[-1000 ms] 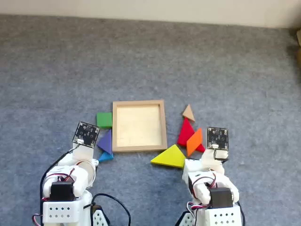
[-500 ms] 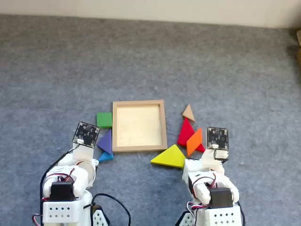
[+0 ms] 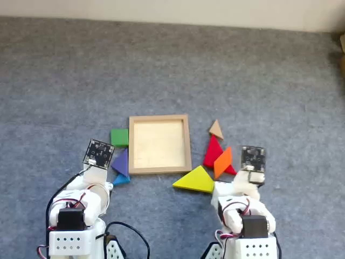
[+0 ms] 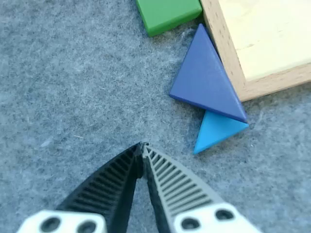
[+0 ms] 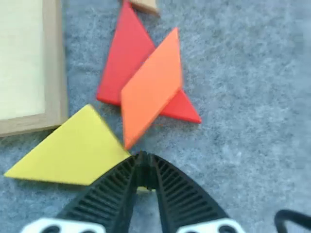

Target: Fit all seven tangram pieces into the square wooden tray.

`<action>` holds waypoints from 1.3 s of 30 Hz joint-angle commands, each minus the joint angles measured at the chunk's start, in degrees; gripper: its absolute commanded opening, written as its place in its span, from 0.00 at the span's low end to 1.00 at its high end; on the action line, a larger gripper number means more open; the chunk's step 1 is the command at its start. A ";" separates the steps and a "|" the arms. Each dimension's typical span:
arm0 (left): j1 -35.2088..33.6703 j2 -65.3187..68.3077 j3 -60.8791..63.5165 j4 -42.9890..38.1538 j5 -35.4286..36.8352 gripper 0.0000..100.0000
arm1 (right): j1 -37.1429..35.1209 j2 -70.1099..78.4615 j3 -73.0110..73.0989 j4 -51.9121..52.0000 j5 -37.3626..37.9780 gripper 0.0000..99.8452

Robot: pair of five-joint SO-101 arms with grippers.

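Right gripper (image 5: pixel 144 162), pinched closed and empty, hangs at the edge of the yellow triangle (image 5: pixel 73 155). Orange parallelogram (image 5: pixel 151 90) lies just ahead, its long axis pointing back at the tips.

Two white arms (image 3: pixel 89 199), black servos (image 3: pixel 69 219), black cables (image 3: pixel 135 233), red wires (image 3: pixel 73 203); dark ribbed fingers (image 4: pixel 170 182), white screw-holed bases.

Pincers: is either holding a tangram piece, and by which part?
Nothing is held. The left pincer is shut over bare carpet; the right pincer is shut at the edge of the yellow triangle.
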 commanded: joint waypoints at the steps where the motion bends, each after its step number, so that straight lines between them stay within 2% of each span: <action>1: 1.10 -1.54 1.10 0.44 -0.35 0.01 | 4.62 -1.01 -4.62 -6.73 0.62 0.05; 5: 1.10 -1.54 1.10 0.44 -0.35 0.01 | 8.84 -1.01 -5.76 -15.78 0.62 0.13; 11: 1.10 -1.54 1.10 0.44 -0.35 0.01 | 10.42 -1.01 -7.78 -15.87 0.26 0.11; 15: 1.10 -1.54 1.10 0.44 -0.35 0.01 | 9.45 -0.92 -12.70 -12.09 0.44 0.05; 20: 1.10 -1.54 1.10 0.44 -0.35 0.01 | 4.35 -0.92 -21.85 -4.26 0.26 0.05; 24: 1.10 -1.54 1.10 0.44 -0.35 0.01 | 2.42 0.22 -25.80 -2.51 0.26 0.05; 28: 1.10 -1.54 1.10 0.44 -0.35 0.01 | 2.33 10.24 -27.74 -2.51 0.18 0.05; 35: 1.10 -1.54 1.10 0.44 -0.35 0.01 | 2.24 34.07 -39.34 -2.42 0.62 0.05; 39: 1.10 -1.54 1.10 0.44 -0.35 0.01 | -1.80 43.12 -42.68 -2.33 0.70 0.05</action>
